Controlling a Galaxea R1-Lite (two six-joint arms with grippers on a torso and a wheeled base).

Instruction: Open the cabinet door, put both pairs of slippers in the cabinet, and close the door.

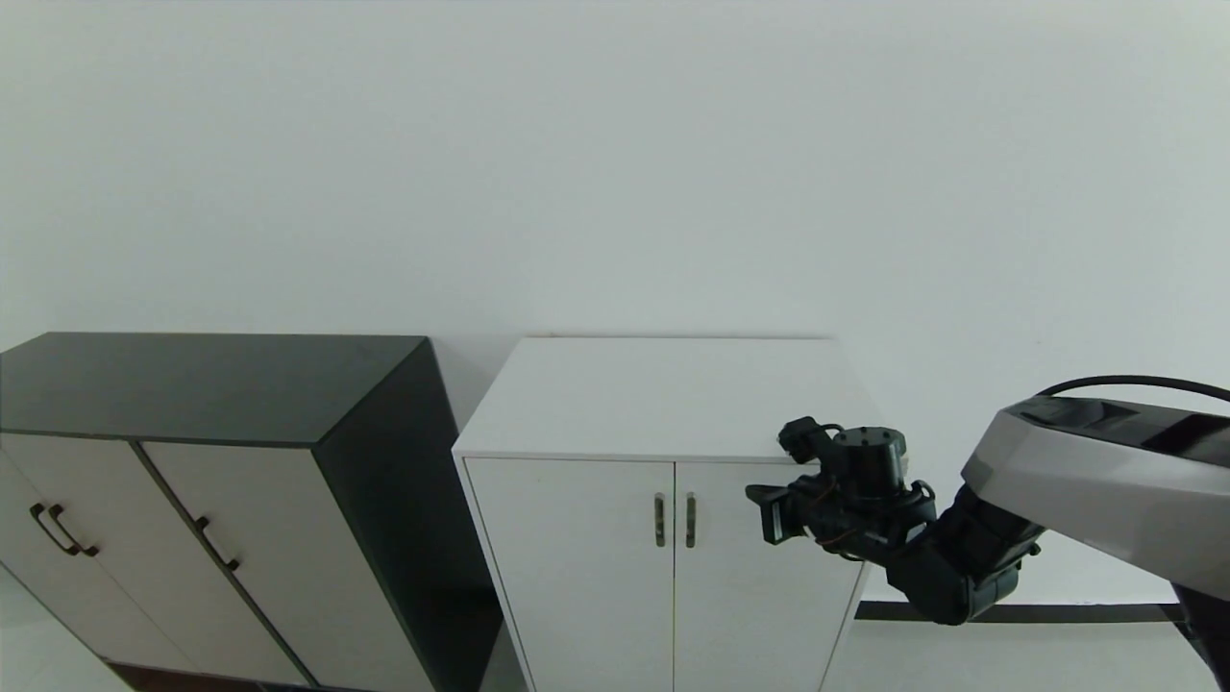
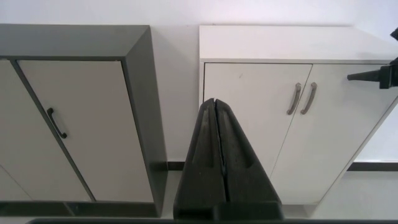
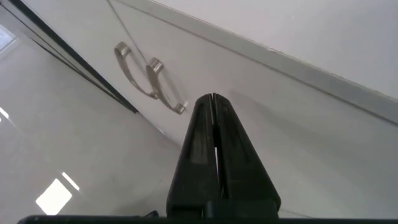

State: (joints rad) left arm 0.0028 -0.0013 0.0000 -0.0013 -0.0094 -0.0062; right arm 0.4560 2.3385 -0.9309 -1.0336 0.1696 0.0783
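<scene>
A plain, pale grey wall fills the back of the room, evenly lit and bare. Against it, toward the left, stands a low dark cabinet with a near-black top and side, pale doors and slim black handles. A dark baseboard strip runs along the foot of the wall. The floor is pale and glossy, with bright patches of reflected light.

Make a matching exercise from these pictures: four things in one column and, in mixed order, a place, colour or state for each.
1 white cabinet
2 black-topped cabinet
3 right gripper
4 white cabinet's handles

a jaws shut, before a right door
b metal, upright, side by side
c at the robot's left
d centre, doors closed

Pairs: 1-d, 2-c, 3-a, 4-b
</scene>
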